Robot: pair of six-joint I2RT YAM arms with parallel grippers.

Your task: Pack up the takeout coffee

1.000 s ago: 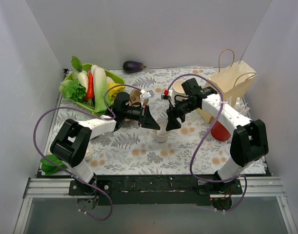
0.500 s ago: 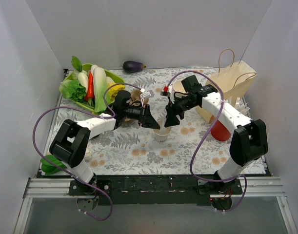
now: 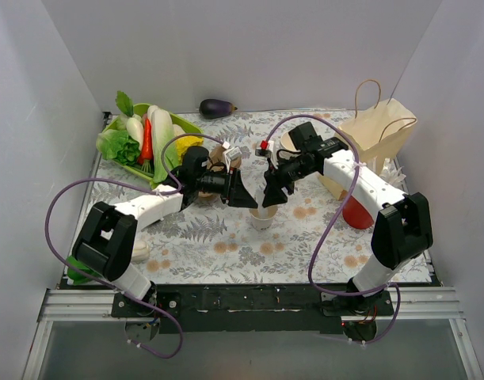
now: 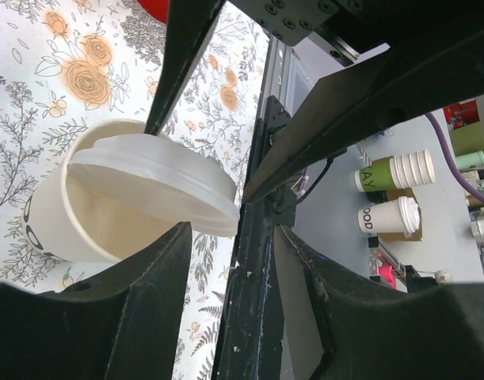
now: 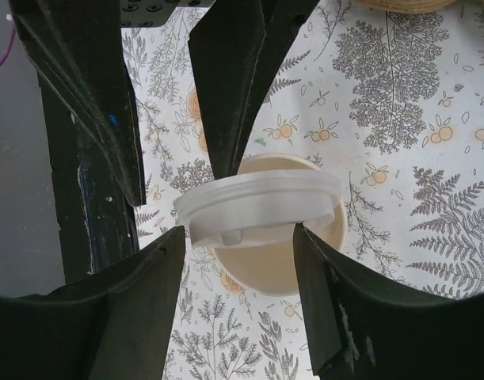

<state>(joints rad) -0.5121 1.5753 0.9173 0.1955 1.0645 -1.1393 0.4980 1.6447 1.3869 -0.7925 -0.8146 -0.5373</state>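
Right wrist view: the right gripper (image 5: 240, 228) has its jaws apart with nothing clamped between them. Its tips sit right at a white plastic lid (image 5: 257, 202); whether they touch it I cannot tell. Just past those tips the lid is tilted above the mouth of the coffee cup (image 5: 267, 269), one edge raised, not seated. The cup stands upright on the flowered desk (image 5: 400, 158), directly below this gripper. Facing it from the cup's other side is the left gripper (image 4: 234, 228), jaws also apart and holding nothing. The cup and lid are just ahead of its tips, and dark print shows on the cup's side. Farther out, a brown paper bag (image 3: 380, 134) stands beyond the right gripper on its outer side, and a red cup (image 3: 354, 214) sits beside that arm. A green tray of vegetables (image 3: 146, 146) lies behind the left gripper.
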